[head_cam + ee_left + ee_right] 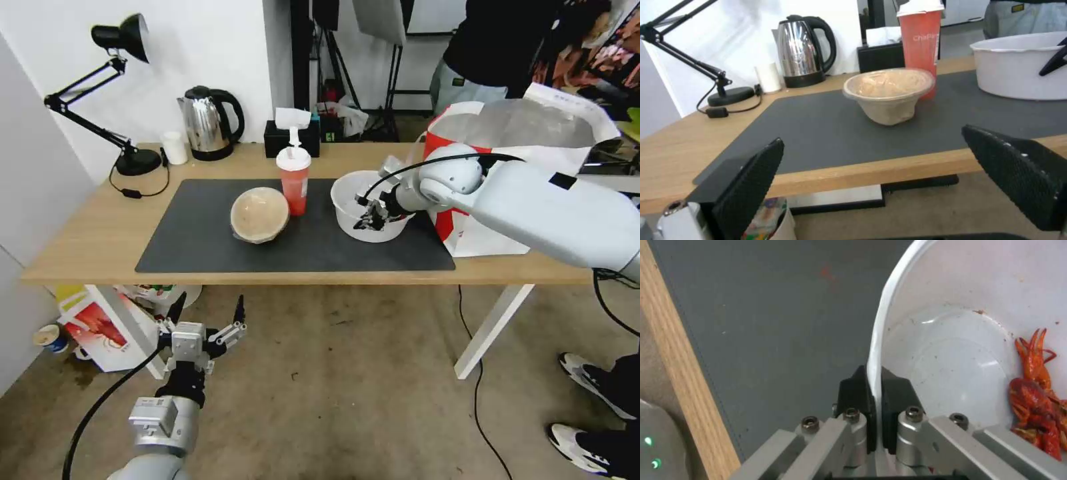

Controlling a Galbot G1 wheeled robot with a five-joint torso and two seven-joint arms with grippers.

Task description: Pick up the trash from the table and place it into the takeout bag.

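Right gripper: pinched on the rim of the white bowl, one pad inside, one outside, likely for lifting toward the takeout bag. Left gripper: fingers wide, idle in front of the table

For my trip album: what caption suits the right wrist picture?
The right gripper pinches the rim of the white bowl holding red crayfish scraps, above the dark grey mat.

white bowl, red cup, grey mat
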